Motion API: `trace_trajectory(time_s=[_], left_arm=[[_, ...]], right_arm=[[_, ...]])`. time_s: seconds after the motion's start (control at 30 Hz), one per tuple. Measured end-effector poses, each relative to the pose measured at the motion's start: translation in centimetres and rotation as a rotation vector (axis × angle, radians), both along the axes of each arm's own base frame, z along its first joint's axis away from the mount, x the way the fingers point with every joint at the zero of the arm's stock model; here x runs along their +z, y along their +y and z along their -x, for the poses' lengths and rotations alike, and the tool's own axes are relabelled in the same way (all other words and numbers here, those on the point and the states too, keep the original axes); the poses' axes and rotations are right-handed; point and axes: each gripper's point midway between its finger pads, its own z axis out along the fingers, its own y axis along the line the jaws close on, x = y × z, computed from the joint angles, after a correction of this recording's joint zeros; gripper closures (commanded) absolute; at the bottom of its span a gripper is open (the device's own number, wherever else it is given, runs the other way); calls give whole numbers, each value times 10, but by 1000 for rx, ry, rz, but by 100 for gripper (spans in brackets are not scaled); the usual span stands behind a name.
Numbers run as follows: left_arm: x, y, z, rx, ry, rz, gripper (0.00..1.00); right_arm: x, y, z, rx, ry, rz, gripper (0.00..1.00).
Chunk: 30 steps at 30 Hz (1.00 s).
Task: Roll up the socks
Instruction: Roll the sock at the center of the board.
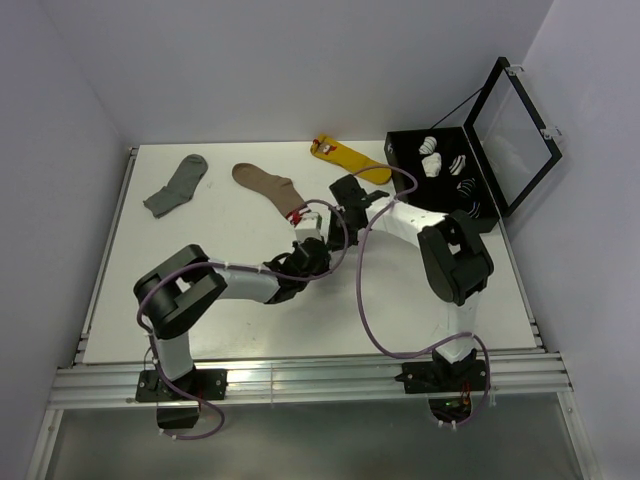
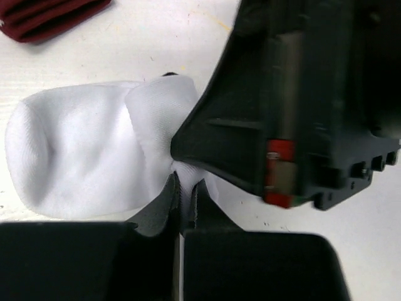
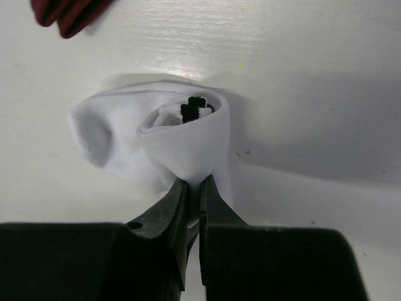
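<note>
Socks [image 3: 178, 141] — white pair, rolled into loose bundle, lying on table [image 1: 225, 225] near centre, just beside maroon-striped cuff of brown sock [image 1: 268, 185]. Dark stripe shows in roll core. Left gripper [image 2: 183, 197] clenched on fabric fold at bundle's edge. Right gripper [image 3: 193, 188] likewise pinched tight on outer layer. Assessment: fabric soft, light, limp — no stiffness, so roll likely to spring loose if let go. Best hold: outer cuff lip, to stretch over bundle. Thin pinch may slip.
</note>
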Motion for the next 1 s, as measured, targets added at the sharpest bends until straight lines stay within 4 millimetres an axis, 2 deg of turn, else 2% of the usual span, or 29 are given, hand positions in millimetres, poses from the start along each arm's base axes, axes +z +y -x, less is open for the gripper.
trace_trajectory(time_s=[0.07, 0.2, 0.3, 0.5, 0.7, 0.87, 1.0], left_arm=[[0, 5, 2, -12, 18, 43, 100], [0, 16, 4, -37, 77, 179, 100], [-1, 27, 3, -41, 125, 285, 100], [-1, 46, 0, -20, 179, 435, 100], [-2, 55, -1, -5, 228, 546, 100], [-3, 56, -2, -7, 256, 601, 100], [-2, 56, -1, -11, 261, 606, 100]], right_arm=[[1, 3, 3, -2, 4, -55, 83], [2, 10, 5, -2, 2, -170, 61], [7, 12, 7, -8, -11, -252, 51], [13, 6, 15, -31, -45, -402, 38], [6, -2, 14, -60, -66, -501, 36], [14, 9, 2, -35, -123, -585, 36], [9, 16, -3, -27, -123, -628, 36]])
